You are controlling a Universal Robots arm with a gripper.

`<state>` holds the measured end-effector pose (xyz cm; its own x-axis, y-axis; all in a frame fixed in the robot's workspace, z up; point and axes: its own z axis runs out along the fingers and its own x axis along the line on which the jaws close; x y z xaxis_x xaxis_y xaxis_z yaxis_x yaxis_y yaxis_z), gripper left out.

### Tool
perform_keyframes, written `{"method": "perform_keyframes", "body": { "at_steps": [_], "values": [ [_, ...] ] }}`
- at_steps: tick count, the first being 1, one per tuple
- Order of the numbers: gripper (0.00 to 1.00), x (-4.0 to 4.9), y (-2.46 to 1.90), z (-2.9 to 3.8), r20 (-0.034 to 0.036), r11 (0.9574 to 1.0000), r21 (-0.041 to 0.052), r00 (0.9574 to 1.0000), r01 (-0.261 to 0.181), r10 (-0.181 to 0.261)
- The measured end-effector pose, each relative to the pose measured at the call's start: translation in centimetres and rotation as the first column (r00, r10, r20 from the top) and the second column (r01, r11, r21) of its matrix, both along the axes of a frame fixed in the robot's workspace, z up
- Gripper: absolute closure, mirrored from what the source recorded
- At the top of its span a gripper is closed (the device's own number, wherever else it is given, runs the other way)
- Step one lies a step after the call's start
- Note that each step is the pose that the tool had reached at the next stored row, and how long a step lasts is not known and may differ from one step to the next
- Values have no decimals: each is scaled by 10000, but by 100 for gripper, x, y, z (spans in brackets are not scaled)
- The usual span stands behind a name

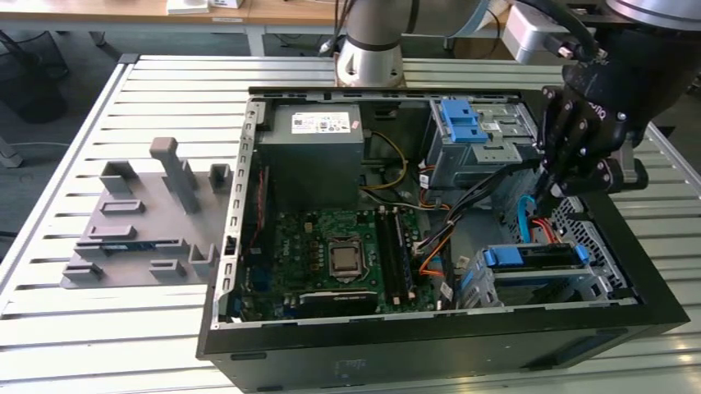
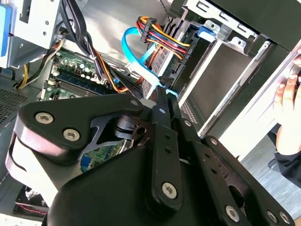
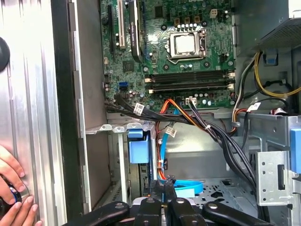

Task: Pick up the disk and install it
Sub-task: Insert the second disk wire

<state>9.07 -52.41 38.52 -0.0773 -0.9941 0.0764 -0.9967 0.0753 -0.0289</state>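
Toward the exterior view's left edge of the counter (image 1: 164, 74) we noted a grey fixture (image 1: 137, 222), holding a memory stick. The open computer case (image 1: 438, 345) took up the counter's middle and the exterior view's right side, with the power supply (image 1: 312, 144) and motherboard (image 1: 328, 254) exposed inside.

The disk (image 1: 533, 256), in its blue frame, lay in the drive cage (image 1: 592, 283) at the case corner nearest the counter's near edge on the exterior view's right. We judged pick-up and insertion done. We could not tell whether it was fully latched or cabled.

The gripper (image 1: 546, 190) hung just above that cage, beside a loose blue cable (image 1: 524, 215). Its fingers (image 2: 160, 113) were pressed together; we saw no disk between them. A person's hand (image 3: 11, 183) rested on the counter beside the case.
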Motion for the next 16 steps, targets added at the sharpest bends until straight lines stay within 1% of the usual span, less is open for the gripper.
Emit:
{"method": "perform_keyframes", "body": {
  "at_steps": [2,3,16],
  "values": [
    [81,0,1,-5,0,10000,-10,10000,0,0],
    [75,0,1,-8,0,10000,-12,10000,0,0],
    [75,0,10,-93,0,10000,-10,10000,0,0]
  ]
}}
